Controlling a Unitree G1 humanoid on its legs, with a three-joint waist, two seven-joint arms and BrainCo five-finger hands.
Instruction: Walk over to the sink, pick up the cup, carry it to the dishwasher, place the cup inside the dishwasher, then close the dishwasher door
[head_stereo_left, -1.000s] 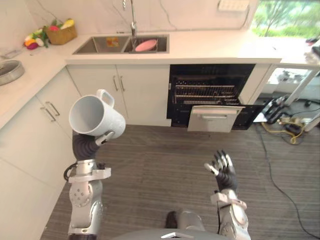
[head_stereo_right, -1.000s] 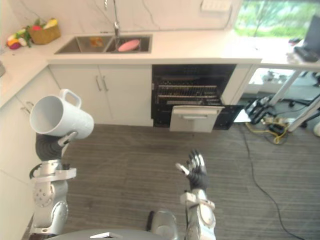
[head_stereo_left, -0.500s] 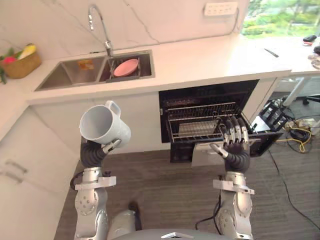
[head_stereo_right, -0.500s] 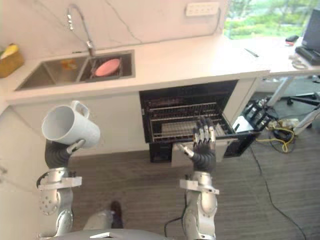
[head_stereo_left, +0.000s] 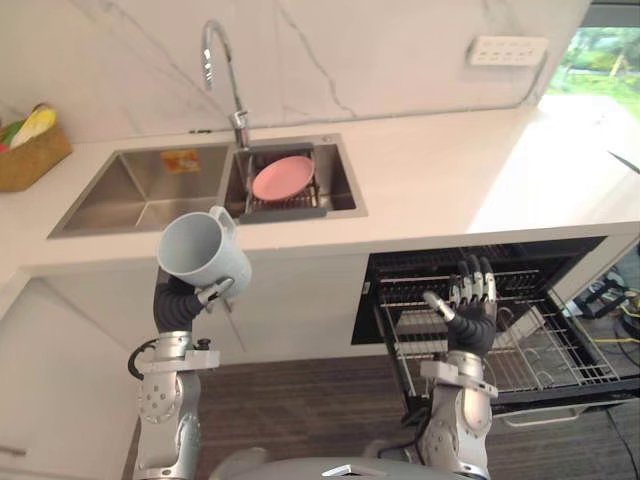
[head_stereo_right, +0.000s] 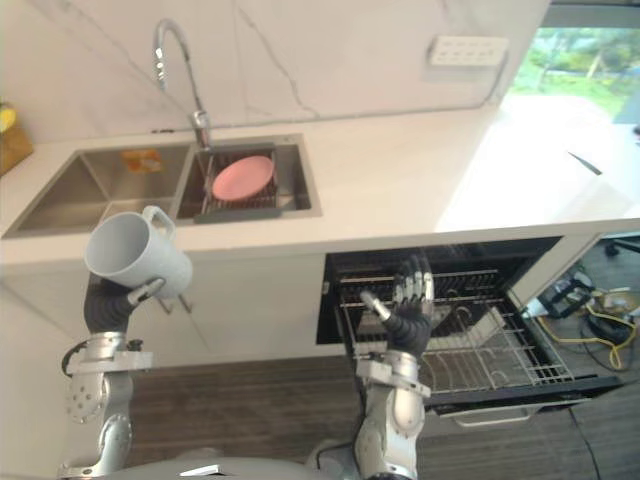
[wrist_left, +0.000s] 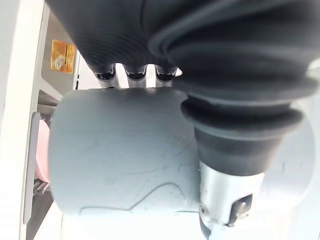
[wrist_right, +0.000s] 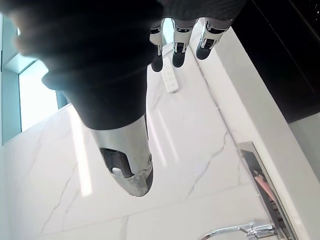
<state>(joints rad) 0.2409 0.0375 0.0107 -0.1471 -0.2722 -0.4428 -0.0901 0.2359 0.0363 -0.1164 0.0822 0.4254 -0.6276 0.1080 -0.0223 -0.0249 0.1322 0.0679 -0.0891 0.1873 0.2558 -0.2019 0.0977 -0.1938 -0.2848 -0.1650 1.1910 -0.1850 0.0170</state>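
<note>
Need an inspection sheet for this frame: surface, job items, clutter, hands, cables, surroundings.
Surface: white countertop with a two-basin sink set in it.
Job's things: cup held up in front of the cabinets below the sink, tilted; dishwasher open, its rack pulled out.
Clutter: pink plate in the sink's right basin; basket at the countertop's left end.
Hands: left hand curled round the cup; right hand raised over the rack, fingers straight, holding nothing.
Cables: yellow cable on the floor, far right.
Surroundings: marble wall, tap, socket strip, window.
</note>
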